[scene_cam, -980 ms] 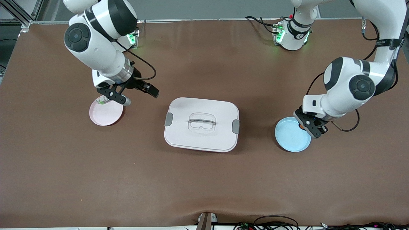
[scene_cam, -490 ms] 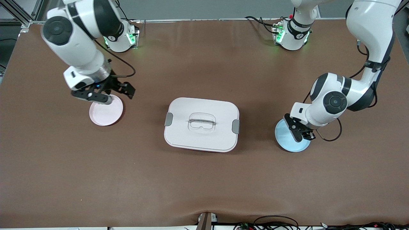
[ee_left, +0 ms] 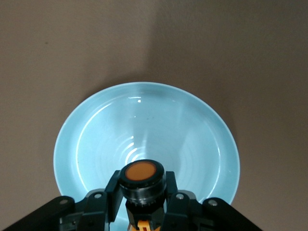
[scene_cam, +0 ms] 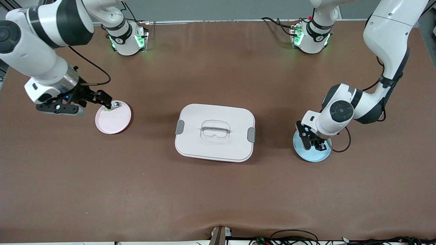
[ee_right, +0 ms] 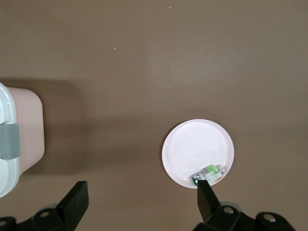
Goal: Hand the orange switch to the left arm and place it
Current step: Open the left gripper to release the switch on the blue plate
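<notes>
The orange switch (ee_left: pixel 141 173), a small black cylinder with a round orange cap, sits between the jaws of my left gripper (ee_left: pixel 142 188), which is shut on it. That gripper (scene_cam: pixel 314 141) hangs over the pale blue plate (scene_cam: pixel 311 156) at the left arm's end of the table; the plate (ee_left: pixel 144 120) holds nothing else. From the front the switch is hidden by the hand. My right gripper (scene_cam: pixel 83 103) is open and holds nothing, over bare table beside the pink plate (scene_cam: pixel 112 123). The white box (scene_cam: pixel 204 146) stands between the two plates.
A small green-and-silver piece (scene_cam: pixel 114 105) lies on the pink plate's (ee_right: pixel 192 144) rim area, close to one right fingertip (ee_right: pixel 204 192). The box's corner and grey latch (ee_right: pixel 8 141) show in the right wrist view. Bare brown table lies nearer the front camera.
The right arm swung toward its end of the table, off the pink plate, uncovering the green-and-silver piece. The left gripper came down toward the blue plate, still shut on the switch.
</notes>
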Robot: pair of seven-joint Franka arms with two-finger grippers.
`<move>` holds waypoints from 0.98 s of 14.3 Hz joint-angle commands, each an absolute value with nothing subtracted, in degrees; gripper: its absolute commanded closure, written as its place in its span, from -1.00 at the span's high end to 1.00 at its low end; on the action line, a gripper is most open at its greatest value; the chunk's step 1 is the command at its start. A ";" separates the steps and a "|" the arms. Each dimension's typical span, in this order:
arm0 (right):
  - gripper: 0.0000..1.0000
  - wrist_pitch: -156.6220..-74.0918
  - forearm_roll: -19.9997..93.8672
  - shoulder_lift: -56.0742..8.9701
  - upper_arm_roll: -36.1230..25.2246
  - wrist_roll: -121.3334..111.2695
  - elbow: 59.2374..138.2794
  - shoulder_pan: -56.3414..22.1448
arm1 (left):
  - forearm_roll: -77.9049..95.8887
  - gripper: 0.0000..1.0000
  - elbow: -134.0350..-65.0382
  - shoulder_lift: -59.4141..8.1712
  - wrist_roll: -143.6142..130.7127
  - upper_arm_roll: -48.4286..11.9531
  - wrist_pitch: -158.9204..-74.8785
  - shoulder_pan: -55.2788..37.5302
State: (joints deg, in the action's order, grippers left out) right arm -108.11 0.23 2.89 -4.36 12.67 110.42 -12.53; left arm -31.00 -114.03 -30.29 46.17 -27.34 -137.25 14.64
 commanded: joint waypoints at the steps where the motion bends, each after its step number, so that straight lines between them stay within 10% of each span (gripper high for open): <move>1: 1.00 -105.48 -0.62 3.61 -3.34 7.58 108.64 -8.54 | -33.13 -1.00 -113.82 -31.64 47.11 -27.60 -139.74 15.30; 6: 1.00 -97.31 -0.88 2.38 -3.34 3.00 99.52 -4.40 | -38.32 -1.00 -113.55 -33.57 47.20 -27.68 -142.65 15.47; 7: 1.00 -96.51 -0.97 2.11 -3.43 1.25 97.23 -3.61 | -38.23 -0.59 -113.47 -33.40 46.85 -27.69 -142.65 15.21; 9: 1.00 -95.28 0.08 2.11 -3.25 0.96 93.01 -0.63 | -37.80 0.99 -112.59 -33.57 46.32 -27.69 -142.65 15.64; 14: 1.00 -95.27 -0.09 2.11 -3.16 0.62 89.91 -0.09 | -31.41 1.00 -108.74 -31.29 41.66 -30.40 -134.34 15.20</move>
State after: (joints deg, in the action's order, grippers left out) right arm -96.22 0.02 2.91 -4.25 1.14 91.81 -0.91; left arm -35.08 -111.30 -33.02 42.80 -28.26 -140.14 15.11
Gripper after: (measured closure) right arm 0.000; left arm 0.079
